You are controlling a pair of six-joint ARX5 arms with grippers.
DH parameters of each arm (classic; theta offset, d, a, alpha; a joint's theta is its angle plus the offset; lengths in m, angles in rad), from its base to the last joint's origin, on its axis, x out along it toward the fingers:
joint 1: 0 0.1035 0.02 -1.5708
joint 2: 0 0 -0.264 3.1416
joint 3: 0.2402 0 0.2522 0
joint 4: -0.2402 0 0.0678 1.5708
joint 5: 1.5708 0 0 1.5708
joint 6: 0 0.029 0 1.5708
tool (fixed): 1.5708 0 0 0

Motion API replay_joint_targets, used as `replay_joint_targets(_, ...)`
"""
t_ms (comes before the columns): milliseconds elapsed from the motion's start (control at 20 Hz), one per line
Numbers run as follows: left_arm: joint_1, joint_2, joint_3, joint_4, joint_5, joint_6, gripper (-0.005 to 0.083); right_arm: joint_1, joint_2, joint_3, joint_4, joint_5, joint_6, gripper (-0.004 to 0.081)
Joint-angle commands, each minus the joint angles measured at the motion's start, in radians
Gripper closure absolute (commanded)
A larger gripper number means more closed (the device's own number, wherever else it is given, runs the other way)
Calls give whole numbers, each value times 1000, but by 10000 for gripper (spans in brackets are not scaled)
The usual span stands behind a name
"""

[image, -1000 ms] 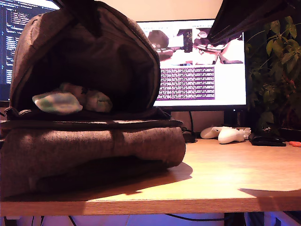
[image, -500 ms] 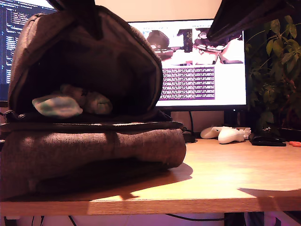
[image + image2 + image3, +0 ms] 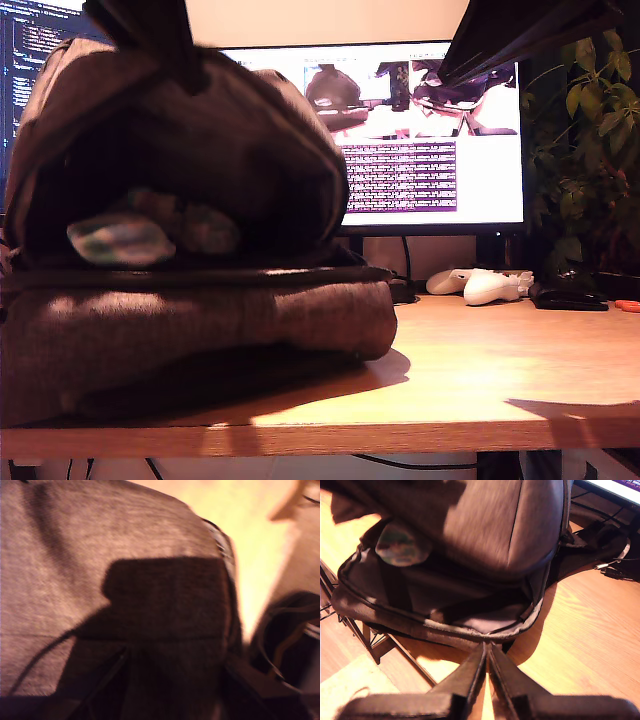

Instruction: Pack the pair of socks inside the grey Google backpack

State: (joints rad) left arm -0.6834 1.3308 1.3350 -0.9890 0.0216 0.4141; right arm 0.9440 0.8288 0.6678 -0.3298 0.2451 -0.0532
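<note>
Grey-brown woven fabric fills the exterior view's left, where the grey Google backpack (image 3: 200,310) lies on the wooden counter (image 3: 480,380) with its flap lifted into an arch. The pair of socks (image 3: 150,232) is seen inside the dark opening, resting on the lower half of the bag. In the second wrist view the second claw (image 3: 487,647) is shown closed, its tips together just at the zip edge of the bag, with nothing visibly held. The first claw cannot be made out in the blurred first wrist view, which is filled by bag fabric; its state cannot be told
</note>
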Motion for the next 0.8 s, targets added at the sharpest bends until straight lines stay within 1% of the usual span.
replay_joint_targets(0, -8, 4, 45, -16, 26, -7, 304, 2, 3, -12, 11, -1, -1, 781)
replay_joint_targets(100, -23, 4, 58, -43, 35, -13, 289, 0, 3, -12, 11, -2, -1, 781)
replay_joint_targets(300, -51, 4, 82, -80, 20, -18, 299, -24, 3, -12, 37, -6, 1, 781)
replay_joint_targets(350, -52, 4, 88, -80, 20, -18, 344, -30, 4, -12, 51, -7, 17, 781)
replay_joint_targets(400, -52, 4, 91, -80, 21, -19, 423, -36, 4, -12, 74, -8, 45, 781)
replay_joint_targets(450, -52, 4, 92, -79, 23, -22, 537, -41, 4, -12, 94, -8, 54, 781)
replay_joint_targets(500, -51, 4, 92, -74, 23, -26, 712, -47, 5, -12, 112, -6, 50, 781)
replay_joint_targets(550, -51, 4, 92, -56, 23, -24, 791, -55, 8, -12, 130, -6, 45, 781)
replay_joint_targets(650, -50, 3, 92, 22, 18, -48, 797, -72, 16, -12, 163, -2, 37, 781)
replay_joint_targets(750, -48, -4, 92, 97, 5, -87, 797, -98, 19, -12, 196, -3, -15, 781)
